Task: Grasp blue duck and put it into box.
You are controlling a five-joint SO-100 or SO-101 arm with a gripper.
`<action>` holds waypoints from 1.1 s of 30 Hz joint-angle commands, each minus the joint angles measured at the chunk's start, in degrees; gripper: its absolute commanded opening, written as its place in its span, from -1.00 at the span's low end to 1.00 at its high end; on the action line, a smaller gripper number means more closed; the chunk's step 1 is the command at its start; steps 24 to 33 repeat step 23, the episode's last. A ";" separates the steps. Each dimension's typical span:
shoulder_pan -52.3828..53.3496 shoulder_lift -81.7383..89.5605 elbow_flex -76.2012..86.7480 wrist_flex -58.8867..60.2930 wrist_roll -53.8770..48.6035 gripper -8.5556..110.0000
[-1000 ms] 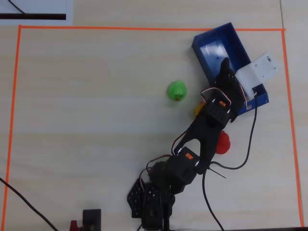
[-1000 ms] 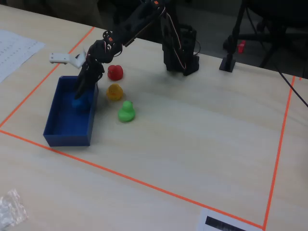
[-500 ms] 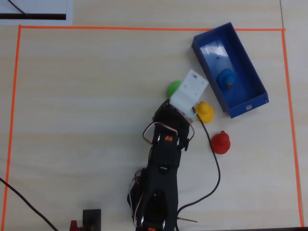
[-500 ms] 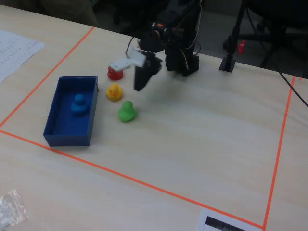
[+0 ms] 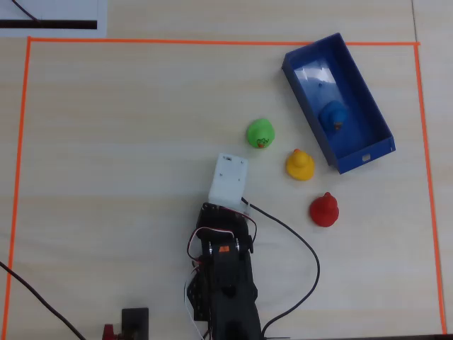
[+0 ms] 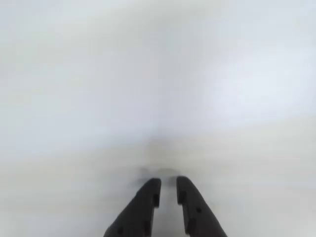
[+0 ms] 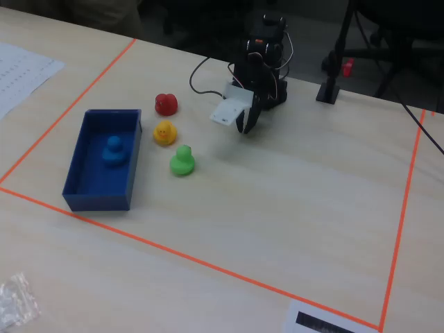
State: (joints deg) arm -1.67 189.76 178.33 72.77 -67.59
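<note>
The blue duck sits inside the deep-blue box at the upper right of the overhead view. In the fixed view the blue duck rests on the floor of the box at the left. My gripper hangs folded close to the arm's base, well away from the box. In the overhead view its fingers are hidden under the white wrist housing. In the wrist view the gripper has its dark fingers almost together, with nothing between them, over blurred bare table.
A green duck, a yellow duck and a red duck stand on the table between the arm and the box. Orange tape frames the work area. Black cables loop beside the arm's base.
</note>
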 commanded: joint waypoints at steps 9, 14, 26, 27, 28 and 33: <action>0.53 0.00 -0.18 2.11 -2.20 -0.75; 0.53 0.00 -0.09 2.11 -2.20 -0.75; 0.53 0.00 -0.09 2.11 -2.20 -0.75; 0.53 0.00 -0.09 2.11 -2.20 -0.75; 0.53 0.00 -0.09 2.11 -2.20 -0.75; 0.53 0.00 -0.09 2.11 -2.20 -0.75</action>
